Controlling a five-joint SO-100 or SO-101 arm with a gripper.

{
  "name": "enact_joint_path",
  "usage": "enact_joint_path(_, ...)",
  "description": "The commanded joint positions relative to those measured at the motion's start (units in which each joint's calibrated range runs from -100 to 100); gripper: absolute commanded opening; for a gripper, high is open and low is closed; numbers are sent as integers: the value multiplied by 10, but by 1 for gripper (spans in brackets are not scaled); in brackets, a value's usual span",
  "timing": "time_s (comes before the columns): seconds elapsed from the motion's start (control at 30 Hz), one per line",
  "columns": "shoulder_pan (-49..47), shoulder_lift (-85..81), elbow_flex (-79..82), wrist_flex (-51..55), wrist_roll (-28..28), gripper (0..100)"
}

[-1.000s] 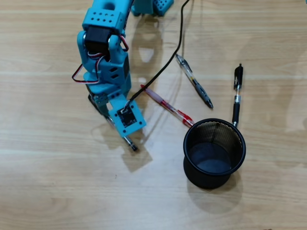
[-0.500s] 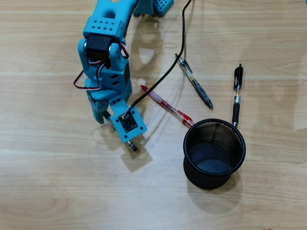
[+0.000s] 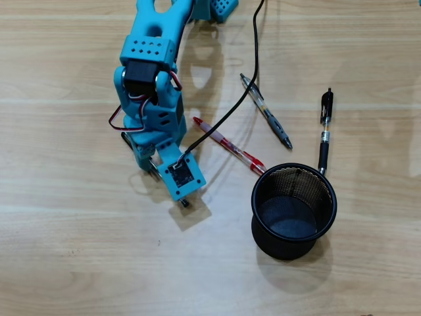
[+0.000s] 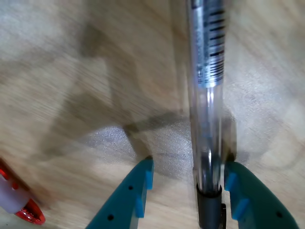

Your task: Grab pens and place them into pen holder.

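Note:
In the wrist view my gripper (image 4: 188,162) is open. Its teal fingers (image 4: 138,191) stand on either side of a clear pen with a black end (image 4: 207,119) that lies on the wooden table. The pen is close to the right finger, and there is a gap to the left one. In the overhead view the arm (image 3: 154,112) hides the jaws and most of this pen; a dark tip (image 3: 185,203) shows below the arm and more of the pen at its left. A red pen (image 3: 227,145), a grey pen (image 3: 266,112) and a black pen (image 3: 324,131) lie on the table. The black mesh pen holder (image 3: 263,227) stands upright at the lower right and is empty.
A black cable (image 3: 253,72) runs from the wrist camera up over the red pen. The red pen's end (image 4: 19,202) shows at the lower left of the wrist view. The red and black pens reach the holder's rim.

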Motion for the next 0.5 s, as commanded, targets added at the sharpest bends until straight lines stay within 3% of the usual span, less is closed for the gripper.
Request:
enact_joint_path(0.0, -2, 4, -21, 3, -3, 16)
enact_joint_path(0.13, -5, 13, -21, 4, -7, 14)
enact_joint_path(0.3, -6, 13, -26, 3, -7, 2)
enact_joint_path(0.47, -2, 10, -26, 4, -7, 2)
